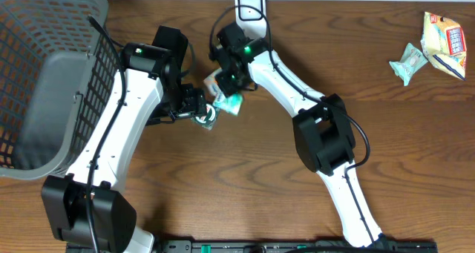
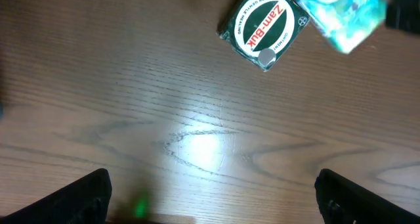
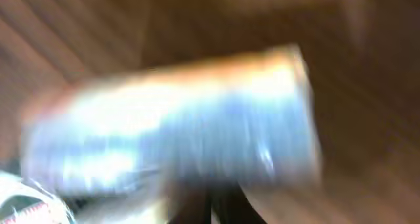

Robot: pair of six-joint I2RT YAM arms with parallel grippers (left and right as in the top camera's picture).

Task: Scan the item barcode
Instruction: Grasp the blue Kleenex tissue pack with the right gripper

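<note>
A teal-and-white packet [image 1: 229, 102] lies at the table's middle, under my right gripper [image 1: 225, 88]. In the right wrist view the packet [image 3: 177, 122] is a large blur, and my right gripper [image 3: 220, 207] is shut just short of its near edge with the dark fingers pressed together. A small green Zam-Buk tin [image 1: 208, 120] sits just left of the packet. The left wrist view shows the tin [image 2: 264, 28] and the packet [image 2: 344, 12] ahead. My left gripper [image 2: 213, 198] hangs open over bare wood, and its place overhead [image 1: 199, 107] is beside the tin.
A grey wire basket [image 1: 30, 53] fills the left side. A white stand-like device [image 1: 250, 4] is at the back edge. Two snack packets [image 1: 434, 45] lie at the far right.
</note>
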